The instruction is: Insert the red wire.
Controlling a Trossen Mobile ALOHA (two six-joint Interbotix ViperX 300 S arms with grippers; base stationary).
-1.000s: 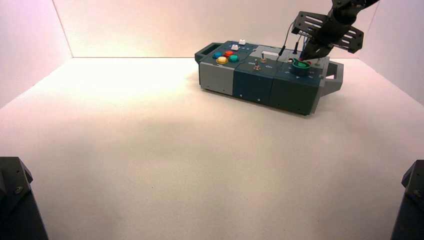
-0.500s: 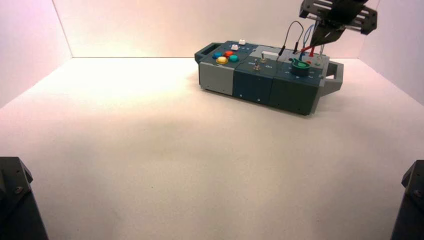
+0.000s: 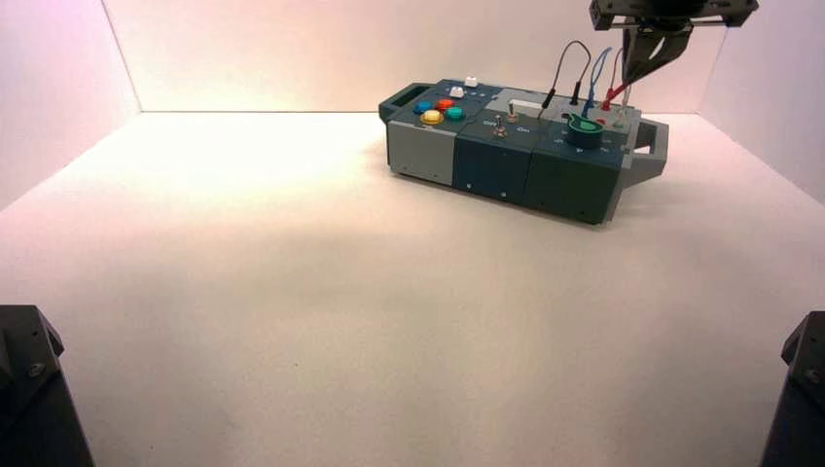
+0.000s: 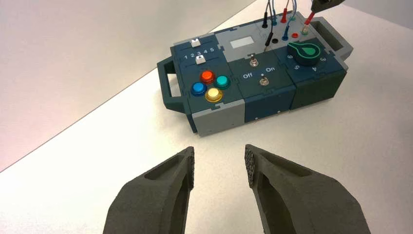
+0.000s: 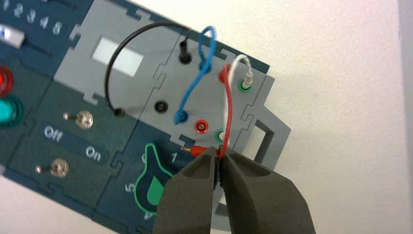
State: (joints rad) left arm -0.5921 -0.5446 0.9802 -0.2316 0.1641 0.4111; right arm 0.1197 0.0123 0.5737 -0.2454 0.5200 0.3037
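Note:
The red wire (image 5: pixel 228 105) arches from its far red socket to my right gripper (image 5: pixel 218 161), which is shut on the red plug (image 5: pixel 199 150). The plug lies sideways with its bare metal tip free, held above the box (image 3: pixel 506 161) near the green knob (image 5: pixel 153 183). An empty red socket (image 5: pixel 200 126) sits just beyond the plug. In the high view my right gripper (image 3: pixel 645 60) hangs over the box's right end with the plug (image 3: pixel 613 95) below it. My left gripper (image 4: pixel 219 163) is open and empty, well back from the box.
A blue lead (image 5: pixel 195 80), a black lead (image 5: pixel 122 58) and a white lead (image 5: pixel 238 66) are plugged in around the sockets. Two toggle switches (image 5: pixel 58 168) and coloured buttons (image 4: pixel 209 85) lie on the box's middle and left. The box handle (image 5: pixel 265 139) is beside the sockets.
My right gripper has risen from the box's socket panel, up and to the right, carrying the red plug with it. The left arm has not moved.

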